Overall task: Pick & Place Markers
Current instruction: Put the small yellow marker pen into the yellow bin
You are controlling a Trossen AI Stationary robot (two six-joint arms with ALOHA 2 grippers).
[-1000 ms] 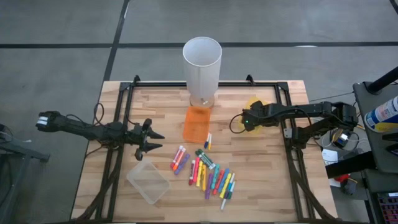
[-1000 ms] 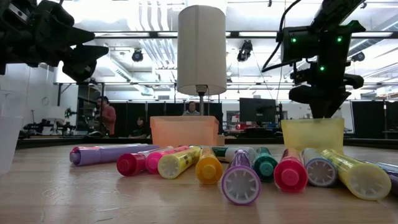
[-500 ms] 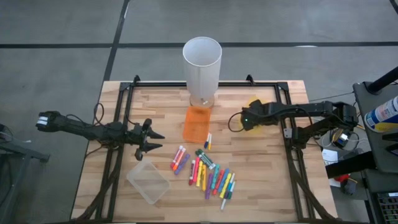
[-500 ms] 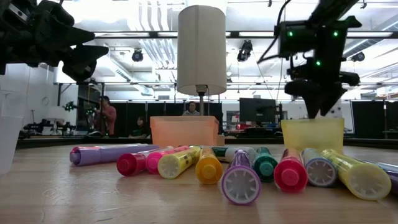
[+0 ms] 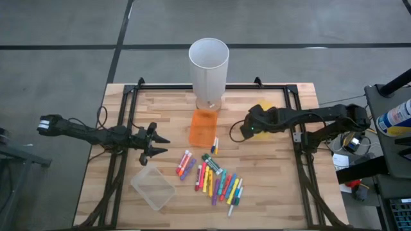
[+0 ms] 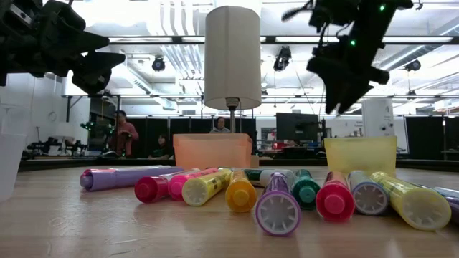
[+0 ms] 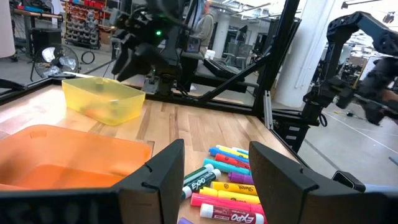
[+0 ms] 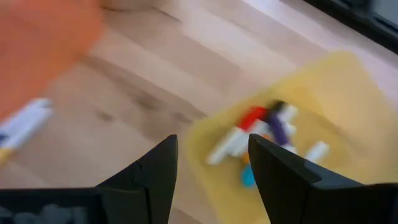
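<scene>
high view: wooden table (image 5: pixel 270 186). markers (image 5: pixel 218 179) lie loose in a cluster at centre, below the orange bin (image 5: pixel 204 127); two more just beside that bin. white cylinder (image 5: pixel 209 64) at the far edge. clear bin (image 5: pixel 153 187) near the left. left gripper (image 5: pixel 156 142) over the table's left side, fingers apart, empty. right gripper (image 5: pixel 246 128) beside the yellow bin (image 5: pixel 263 109).

low view: markers in a row along the front, caps toward the camera; right gripper raised above the yellow bin.

left wrist view: fingers (image 7: pixel 158 180) spread, nothing between; markers on the wood past them.

right wrist view: fingers (image 8: pixel 155 174) apart, empty; several markers inside the yellow bin.
</scene>
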